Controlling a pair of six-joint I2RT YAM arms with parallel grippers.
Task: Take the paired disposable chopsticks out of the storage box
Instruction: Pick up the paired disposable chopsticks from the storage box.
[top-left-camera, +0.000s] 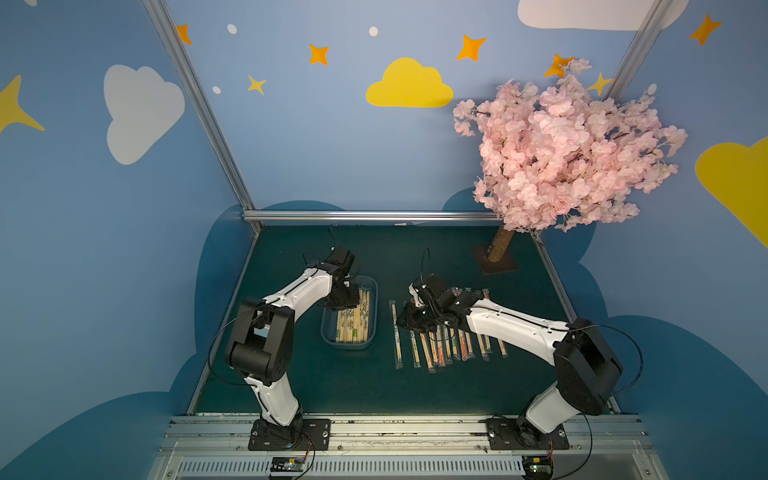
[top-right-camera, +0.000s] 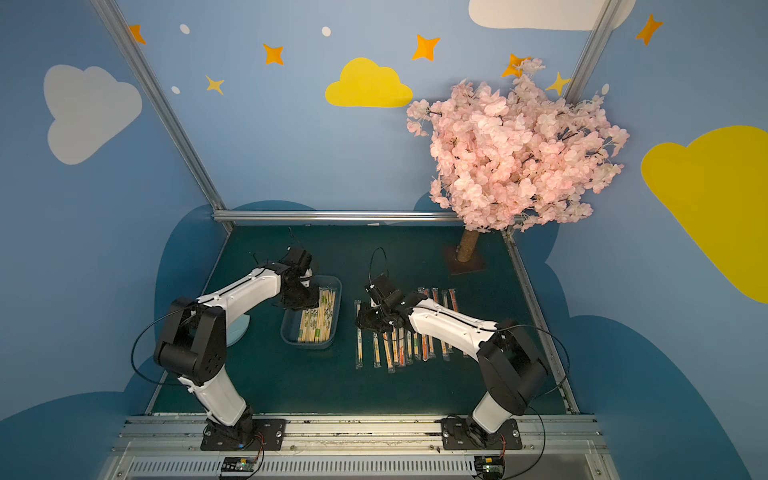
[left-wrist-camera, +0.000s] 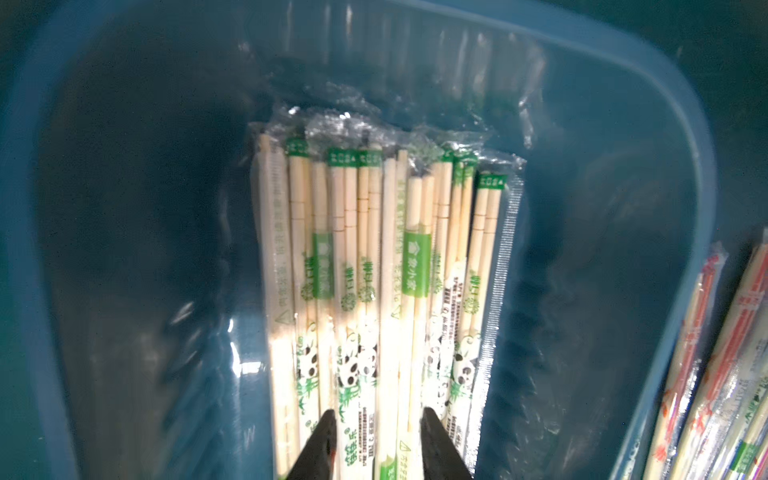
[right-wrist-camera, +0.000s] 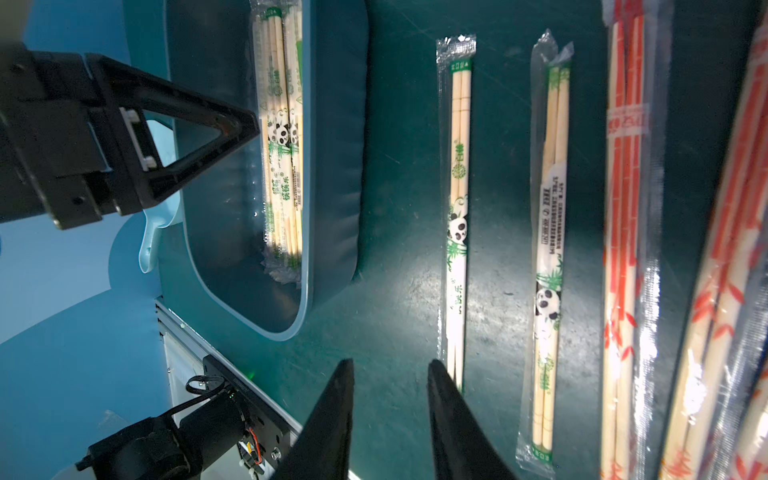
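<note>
The storage box (top-left-camera: 349, 345) (top-right-camera: 309, 345), a bluish clear tub, sits left of centre on the green mat. Several paired disposable chopsticks (top-left-camera: 353, 326) (top-right-camera: 316, 326) (left-wrist-camera: 382, 249) in green-printed and panda-printed sleeves lie along its right side. My left gripper (top-left-camera: 344, 307) (top-right-camera: 297, 308) (left-wrist-camera: 380, 415) reaches down into the box, part open around a few of these pairs, which still lie in the pile. My right gripper (top-left-camera: 401, 322) (top-right-camera: 361, 324) (right-wrist-camera: 390, 365) hovers open over bare mat, beside the leftmost pair (right-wrist-camera: 457, 208) of a row of pairs (top-left-camera: 446, 345) (top-right-camera: 399, 349) laid out on the mat.
A pink blossom tree (top-left-camera: 561, 153) stands at the back right on a brown base (top-left-camera: 496, 259). A pale blue flat object (top-right-camera: 239, 328) lies left of the box, under the left arm. Metal rails border the mat.
</note>
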